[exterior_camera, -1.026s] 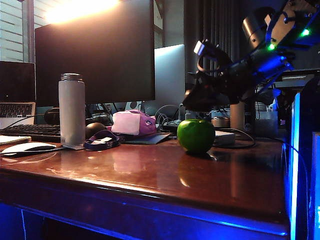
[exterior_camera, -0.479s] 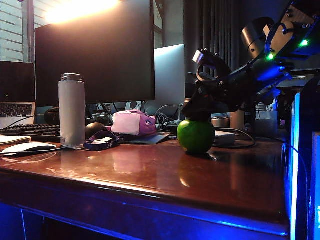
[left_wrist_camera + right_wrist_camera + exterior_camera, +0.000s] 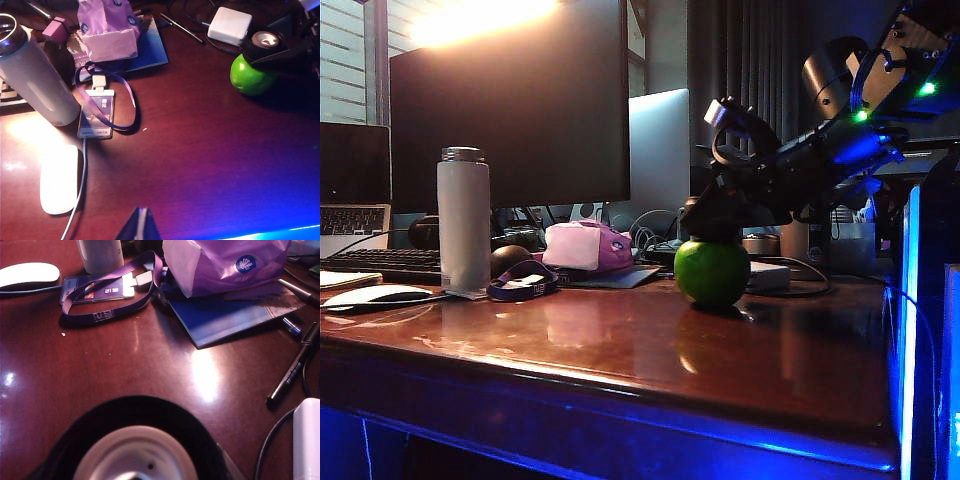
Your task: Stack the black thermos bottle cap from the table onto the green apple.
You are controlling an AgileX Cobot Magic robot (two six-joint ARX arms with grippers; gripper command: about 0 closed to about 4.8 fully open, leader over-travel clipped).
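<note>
1. While my left gripper [image 3: 141,226] shows only a dark tip at the edge of its own wrist view and I cannot tell how its jaws stand, it hangs over bare table [image 3: 620,350] near the front edge, well clear of the work.
2. Further right, the green apple [image 3: 712,271] sits on the table, just in front of the white adapter [image 3: 229,25].
3. On its crown rests the black thermos bottle cap [image 3: 263,44], clamped in my right gripper [image 3: 715,215], pale inside facing up.
4. To finish well, I judge I should level the cap over the crown, part the jaws slowly, then lift straight up so nothing nudges it off the round skin.
</note>
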